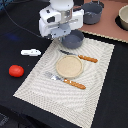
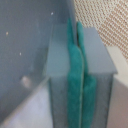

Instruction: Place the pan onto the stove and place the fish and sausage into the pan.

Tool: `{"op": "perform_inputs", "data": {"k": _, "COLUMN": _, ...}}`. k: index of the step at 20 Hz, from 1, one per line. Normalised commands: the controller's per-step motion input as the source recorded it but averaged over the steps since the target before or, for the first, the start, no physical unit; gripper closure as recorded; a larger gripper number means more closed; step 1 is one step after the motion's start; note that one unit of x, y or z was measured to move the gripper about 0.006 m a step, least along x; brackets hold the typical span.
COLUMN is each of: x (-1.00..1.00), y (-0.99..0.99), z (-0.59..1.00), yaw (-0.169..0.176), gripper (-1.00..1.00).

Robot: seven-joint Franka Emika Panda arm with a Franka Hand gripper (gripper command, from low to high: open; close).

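The blue-grey pan (image 1: 75,40) sits at the far corner of the striped placemat, just short of the pinkish-brown stove (image 1: 107,25). Its handle is hidden under the arm. My gripper (image 1: 67,36) is down at the pan's left rim. In the wrist view the green pads (image 2: 72,75) are pressed together with only a thin line between them, beside the pan's inside (image 2: 25,45), so the gripper (image 2: 75,30) looks shut on the pan's rim. The white fish (image 1: 31,52) and the red sausage (image 1: 16,70) lie on the black table at the exterior view's left.
A bigger grey pot (image 1: 92,12) stands on the stove, with another vessel (image 1: 123,17) at the right edge. On the placemat (image 1: 100,75) are a tan plate (image 1: 68,66) and two pieces of orange-handled cutlery (image 1: 80,57) (image 1: 70,81).
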Motion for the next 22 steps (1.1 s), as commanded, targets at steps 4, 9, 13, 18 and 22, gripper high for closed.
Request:
{"op": "perform_inputs", "data": {"k": 4, "x": -0.09, "y": 0.11, "z": 1.0, "yaw": -0.048, "gripper": 1.0}}
{"op": "perform_inputs", "data": {"k": 9, "x": -0.66, "y": 0.1, "z": 0.92, "yaw": -0.003, "gripper": 1.0}}
{"op": "perform_inputs", "data": {"k": 13, "x": -0.95, "y": 0.0, "z": 0.54, "yaw": 0.0, "gripper": 1.0}}
{"op": "perform_inputs", "data": {"k": 18, "x": -1.0, "y": 0.02, "z": 0.37, "yaw": 0.0, "gripper": 1.0}}
{"op": "perform_inputs", "data": {"k": 22, "x": -1.0, "y": 0.17, "z": 0.19, "yaw": 0.0, "gripper": 1.0}}
